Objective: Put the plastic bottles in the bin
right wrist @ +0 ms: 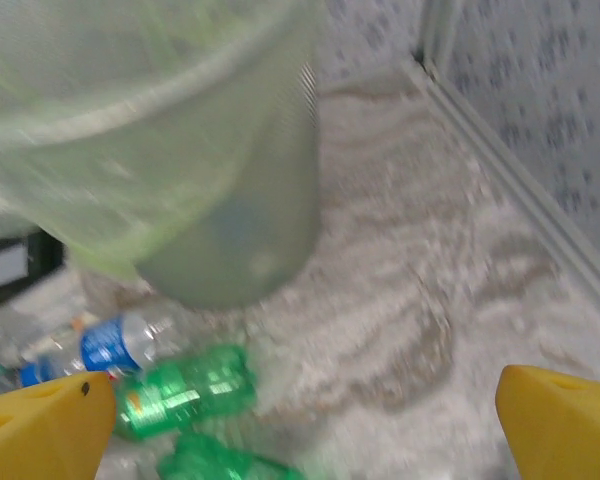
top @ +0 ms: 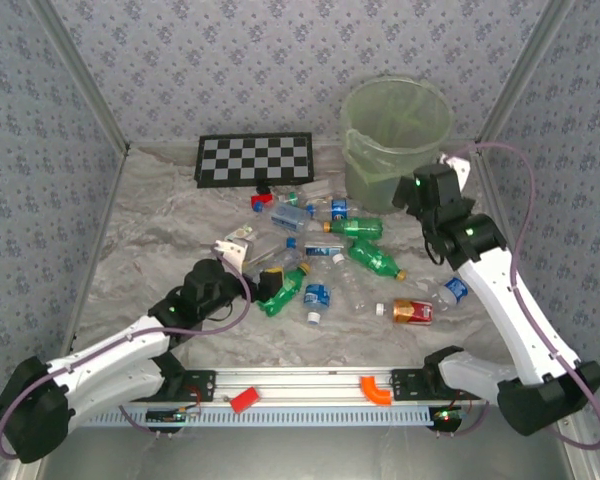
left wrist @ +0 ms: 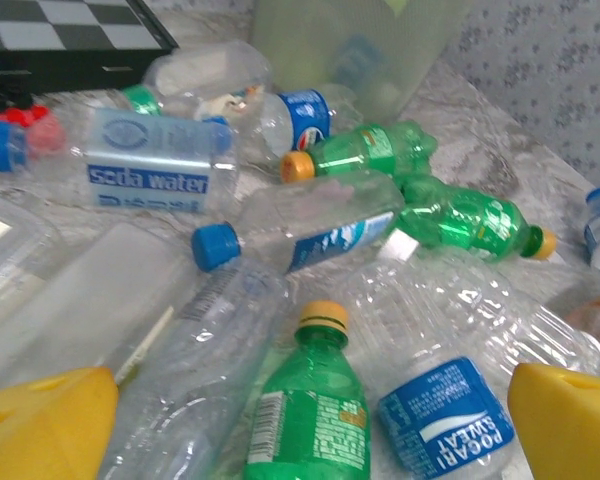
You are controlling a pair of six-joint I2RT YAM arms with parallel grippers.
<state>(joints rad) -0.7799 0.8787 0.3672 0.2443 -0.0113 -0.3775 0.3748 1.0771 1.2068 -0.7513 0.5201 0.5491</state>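
Note:
Plastic bottles lie scattered over the middle of the table, some green with yellow caps (top: 360, 228), others clear with blue labels (top: 317, 294). My left gripper (top: 268, 285) is low over the pile and open. In the left wrist view a green bottle (left wrist: 310, 410) lies between its yellow fingers (left wrist: 40, 425), untouched, and a clear Pocari Sweat bottle (left wrist: 445, 415) lies beside it. The pale-green bin (top: 395, 140) stands at the back right. My right gripper (top: 425, 190) hovers just right of it, open and empty. In the right wrist view the bin (right wrist: 180, 150) looms at the left, with green bottles (right wrist: 185, 390) below it.
A chequered board (top: 254, 158) lies at the back, with a small red block (top: 261, 200) in front of it. A red-labelled bottle (top: 413, 312) rests near the right arm. Red (top: 244, 400) and orange (top: 377, 390) pieces sit on the front rail. Patterned walls enclose the table.

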